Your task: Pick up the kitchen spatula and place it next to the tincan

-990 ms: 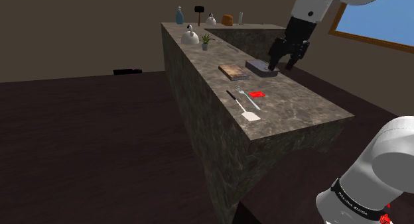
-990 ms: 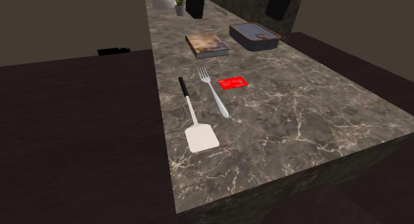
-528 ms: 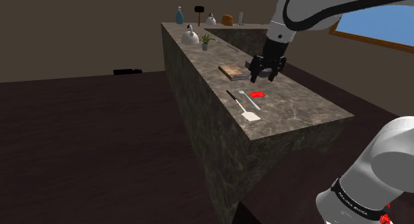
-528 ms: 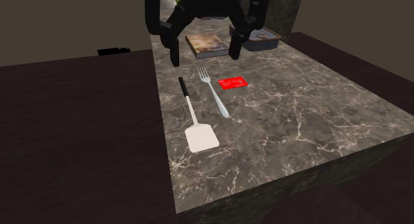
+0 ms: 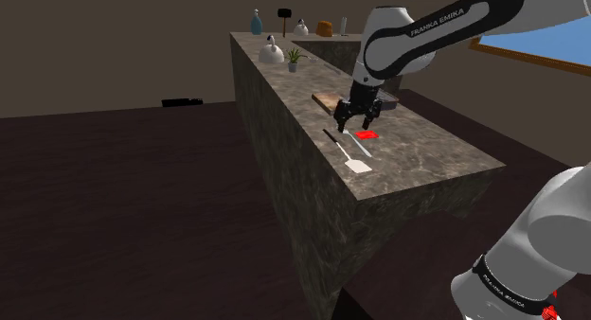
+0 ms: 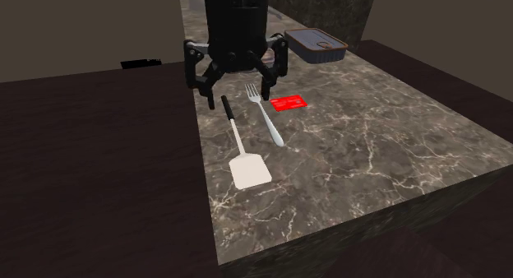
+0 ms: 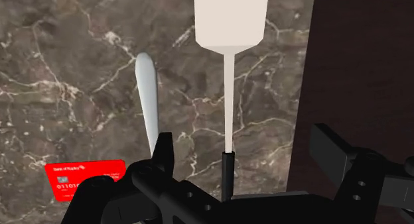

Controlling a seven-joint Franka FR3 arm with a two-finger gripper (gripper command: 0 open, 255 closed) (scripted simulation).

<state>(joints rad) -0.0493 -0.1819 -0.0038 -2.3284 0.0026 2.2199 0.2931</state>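
Jaws spread wide, holding nothing. The black handle end of the spatula (image 6: pixel 238 142) sits between them, untouched on either side. Spatula lies flat on the counter (image 6: pixel 386 145), close to the edge at the second exterior view's left, white blade pointing away from the jaws. Fork (image 6: pixel 265 112) lies just beside it, roughly parallel, not touching. Red card (image 6: pixel 288 103) is next to the fork's tines. Flat dark tin (image 6: pixel 316 45) stands farther back, well apart from the spatula.

spatula (image 7: pixel 229 90): white blade, black handle, flat on counter (image 6: pixel 395 145) | tincan (image 6: pixel 316 44): dark, shallow, upright, well apart
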